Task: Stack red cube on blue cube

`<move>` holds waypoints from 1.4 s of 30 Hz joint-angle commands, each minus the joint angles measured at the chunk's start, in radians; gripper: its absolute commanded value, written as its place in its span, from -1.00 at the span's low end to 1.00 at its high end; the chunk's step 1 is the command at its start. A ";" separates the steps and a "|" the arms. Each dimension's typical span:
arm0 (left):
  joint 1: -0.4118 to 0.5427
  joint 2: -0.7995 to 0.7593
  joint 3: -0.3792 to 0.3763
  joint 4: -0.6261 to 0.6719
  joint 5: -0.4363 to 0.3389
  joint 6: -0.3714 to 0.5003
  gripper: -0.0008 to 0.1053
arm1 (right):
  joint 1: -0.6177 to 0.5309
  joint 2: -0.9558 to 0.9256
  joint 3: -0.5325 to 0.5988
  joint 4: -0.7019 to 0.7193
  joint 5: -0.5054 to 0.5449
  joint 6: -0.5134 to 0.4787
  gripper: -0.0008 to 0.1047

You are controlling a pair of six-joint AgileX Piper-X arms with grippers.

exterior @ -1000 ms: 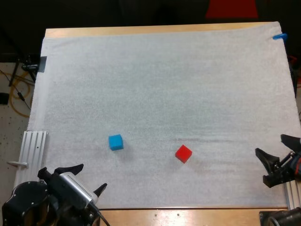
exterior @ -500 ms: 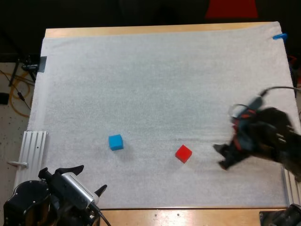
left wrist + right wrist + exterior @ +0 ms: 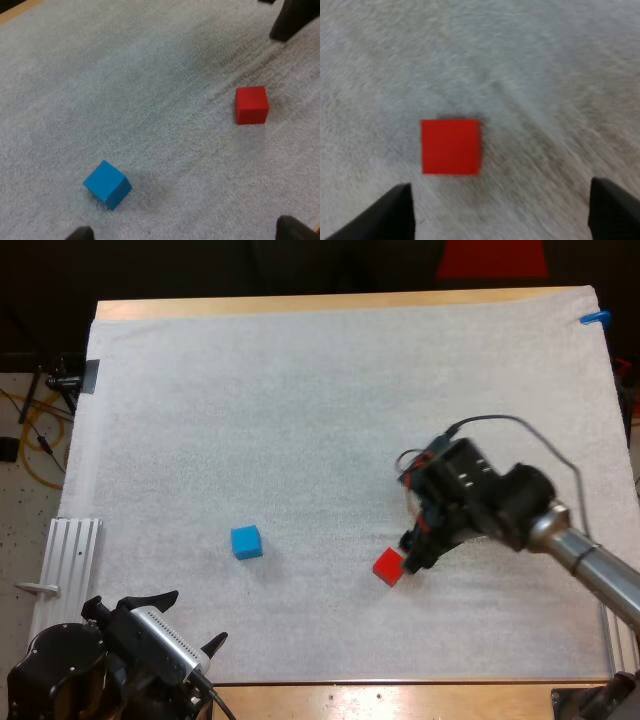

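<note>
- Fingers of right gripper point(image 3: 414, 548): apart, with nothing between them. The gripper hangs just beside the red cube point(image 3: 390, 566), at its 1 o'clock in the high view. In the right wrist view both fingers stand wide of the cube and clear of it, with the cube ahead of the gap.
- Red cube: flat on the mat point(image 3: 300, 410), at 5 o'clock from mat centre. It is neither gripped nor lifted.
- Blue cube point(image 3: 246, 541): flat on the mat, at 7 o'clock from mat centre. It lies well apart from the red cube, at that cube's 9 o'clock. Its top face is bare. In the left wrist view it sits turned askew to the red cube.
- Left gripper point(image 3: 183, 621): fingers apart and empty, at the mat's 7 o'clock corner. The blue cube is at its 1 o'clock, apart from it.
- Mat: white, covering most of the table point(image 3: 300, 306). Both cubes rest on it.
- Table: wood, showing as a strip at 12 o'clock beyond the mat.
- Progress, judged: early, at the approach stage.
  - Done: nothing of the stack; the grasp is not yet made.
  - Left: bring the fingers down around the red cube and close on it, lift it, carry it toward 9 o'clock, set it square on the blue cube, and release.
</note>
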 commanded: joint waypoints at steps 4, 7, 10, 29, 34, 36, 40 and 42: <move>-0.003 0.001 -0.004 0.005 0.005 0.006 0.29 | 0.054 0.079 -0.004 -0.018 -0.006 -0.013 0.32; -0.003 0.001 -0.004 0.005 0.005 0.006 0.29 | 0.070 0.133 -0.004 -0.039 -0.006 -0.009 0.32; -0.003 0.001 -0.004 0.005 0.005 0.006 0.29 | 0.070 0.175 -0.004 -0.059 -0.006 -0.009 0.32; -0.003 0.001 -0.004 0.005 0.005 0.006 0.29 | 0.070 0.368 -0.004 -0.109 0.001 0.021 0.15; -0.003 0.001 -0.004 0.005 0.005 0.006 0.29 | 0.070 0.358 -0.008 -0.104 0.018 0.027 -0.59; -0.003 0.001 -0.004 0.005 0.005 0.006 0.29 | 0.070 0.345 -0.018 -0.092 0.032 0.035 -0.73; -0.003 0.001 -0.004 0.005 0.005 0.006 0.29 | 0.083 0.302 -0.086 -0.039 0.109 0.038 -0.76; -0.003 0.001 -0.004 0.007 0.005 0.006 0.29 | 0.099 0.286 -0.140 -0.018 0.129 0.033 -0.76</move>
